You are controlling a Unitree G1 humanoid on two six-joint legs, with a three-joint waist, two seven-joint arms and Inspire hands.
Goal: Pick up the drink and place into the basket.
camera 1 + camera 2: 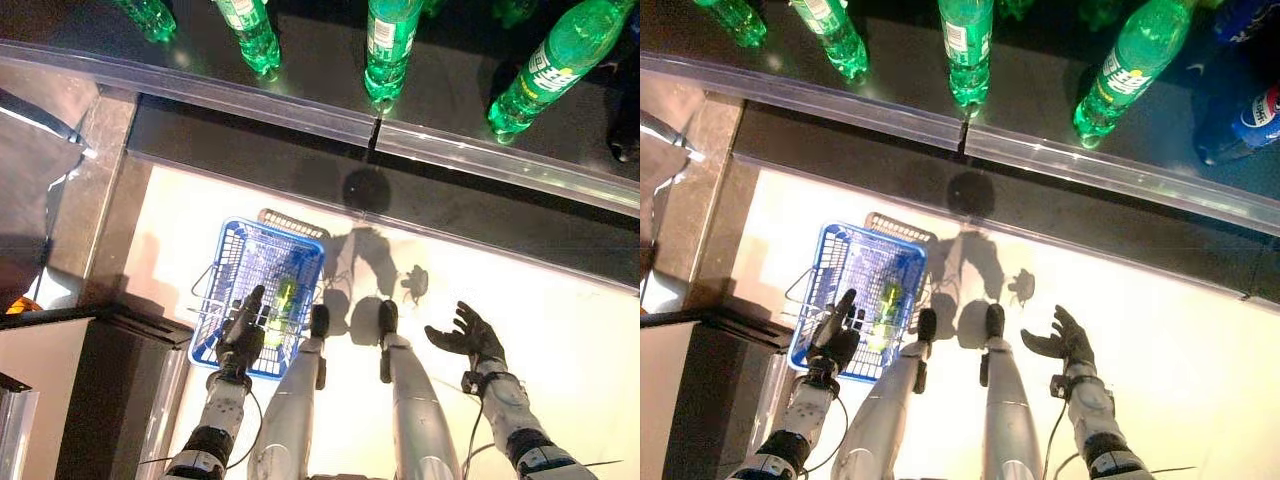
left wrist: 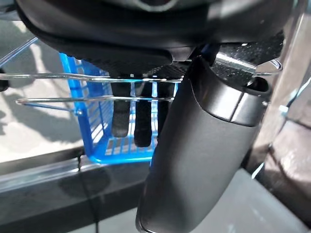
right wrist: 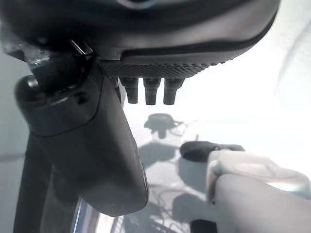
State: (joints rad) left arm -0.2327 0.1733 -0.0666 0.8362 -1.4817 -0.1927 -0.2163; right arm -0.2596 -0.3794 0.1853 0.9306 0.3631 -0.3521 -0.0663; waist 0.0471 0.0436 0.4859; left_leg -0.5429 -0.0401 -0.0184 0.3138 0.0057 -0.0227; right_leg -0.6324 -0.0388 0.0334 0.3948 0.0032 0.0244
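A dark shelf point(image 1: 300, 60) with a clear front rail point(image 1: 250, 98) runs across the far side of the scene, well beyond both robot hands, and green bottles point(image 1: 388, 45) stand in a row on it; in the right eye view, dark blue bottles point(image 1: 1250, 110) stand at its right end. Below it lies a pale floor point(image 1: 560, 330), and a dark cabinet point(image 1: 110, 390) stands at the left, just beside the left arm.

A blue basket point(image 1: 232, 255) hangs by its wire handles point(image 1: 205, 285) above the floor, right under and ahead of the left robot hand point(image 1: 243, 335). A green drink point(image 1: 284, 297) lies inside the basket, just to the right of that hand's fingers and apart from them. The left robot hand hangs over the basket's near rim with its fingers straight and pointing down into it; in the left wrist view the fingers point(image 2: 143, 126) reach past the two wire handles toward the blue mesh wall. It holds the basket by its wire handles.

The right robot hand point(image 1: 468, 335) is well to the right of the basket, over bare floor, palm turned down and fingers spread and relaxed. It is empty; its wrist view shows short fingertips point(image 3: 150, 91) above the pale floor.
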